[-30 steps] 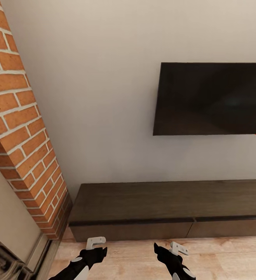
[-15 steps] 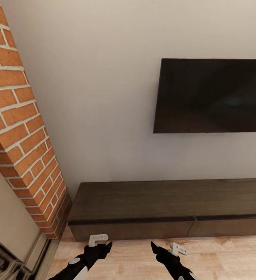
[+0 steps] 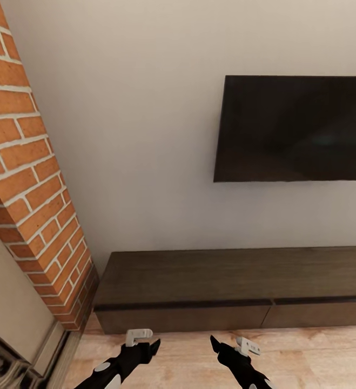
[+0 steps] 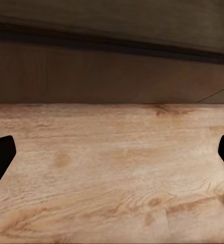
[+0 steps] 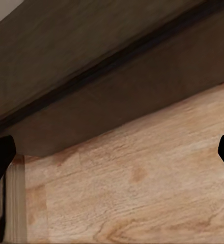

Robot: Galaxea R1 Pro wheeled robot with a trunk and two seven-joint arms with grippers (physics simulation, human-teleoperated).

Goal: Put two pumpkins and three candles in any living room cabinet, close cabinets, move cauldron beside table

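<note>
The cabinet (image 3: 237, 283) is a long, low dark brown unit against the wall straight ahead, and both visible drawer fronts sit flush. My left gripper (image 3: 155, 342) and right gripper (image 3: 212, 341) hover over the plank floor just short of its front. The left wrist view has the left gripper (image 4: 112, 152) open and empty, facing the cabinet's drawer front (image 4: 107, 76). My right gripper (image 5: 112, 152) is likewise open and empty near the cabinet's lower edge (image 5: 117, 107). The pumpkins, candles, cauldron and table are out of view.
A red brick chimney (image 3: 26, 178) rises at the left, with the stone fireplace (image 3: 7, 319) below it close to my left arm. A black TV (image 3: 296, 129) hangs on the white wall above the cabinet. Light wood floor (image 3: 188, 359) lies between me and the cabinet.
The whole picture has shifted slightly, so the camera moved: the TV sits higher in view. My left gripper's tip has swung a little toward the middle.
</note>
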